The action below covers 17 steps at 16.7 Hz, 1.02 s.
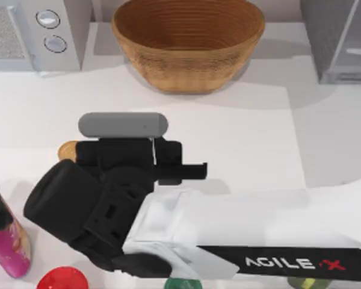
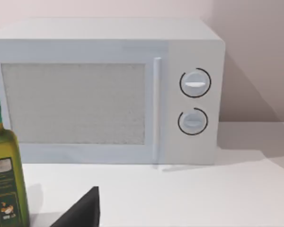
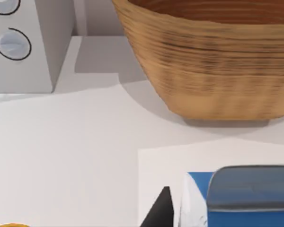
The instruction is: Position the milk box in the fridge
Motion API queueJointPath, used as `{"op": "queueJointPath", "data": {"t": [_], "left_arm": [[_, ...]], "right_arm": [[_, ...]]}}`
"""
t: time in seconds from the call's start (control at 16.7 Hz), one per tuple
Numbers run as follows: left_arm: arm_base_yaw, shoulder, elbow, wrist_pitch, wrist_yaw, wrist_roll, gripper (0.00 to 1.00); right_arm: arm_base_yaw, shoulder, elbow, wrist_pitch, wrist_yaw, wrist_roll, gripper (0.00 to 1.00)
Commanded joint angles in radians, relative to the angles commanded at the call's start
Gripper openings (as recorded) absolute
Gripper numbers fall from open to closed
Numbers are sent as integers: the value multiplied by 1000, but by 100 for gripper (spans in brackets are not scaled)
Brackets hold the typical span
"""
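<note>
Milk box (image 3: 248, 201): blue rectangular carton near ribbed woven basket (image 3: 213, 61).

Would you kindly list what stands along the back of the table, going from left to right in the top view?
Microwave → wicker bowl → fridge.

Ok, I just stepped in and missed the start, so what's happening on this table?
The right arm is stretched across the table from the right, with the right gripper left of centre, in front of the wicker basket. The blue milk box sits right at that gripper, but whether it is gripped cannot be told. The fridge stands at the far right corner, so the box is not in it yet. The left gripper is idle, facing the microwave beside an oil bottle.
</note>
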Motion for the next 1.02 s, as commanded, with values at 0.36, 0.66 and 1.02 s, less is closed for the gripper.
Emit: {"op": "queueJointPath", "data": {"t": [0.36, 0.66, 1.02], "left_arm": [[0, 0, 0, 0, 0, 0, 100], [0, 0, 0, 0, 0, 0, 100], [0, 0, 0, 0, 0, 0, 100]], "right_arm": [[-4, -3, 4, -1, 0, 1, 0], [-123, -160, -117, 22, -75, -63, 0], [-449, -669, -469, 56, -312, -257, 0]]}}
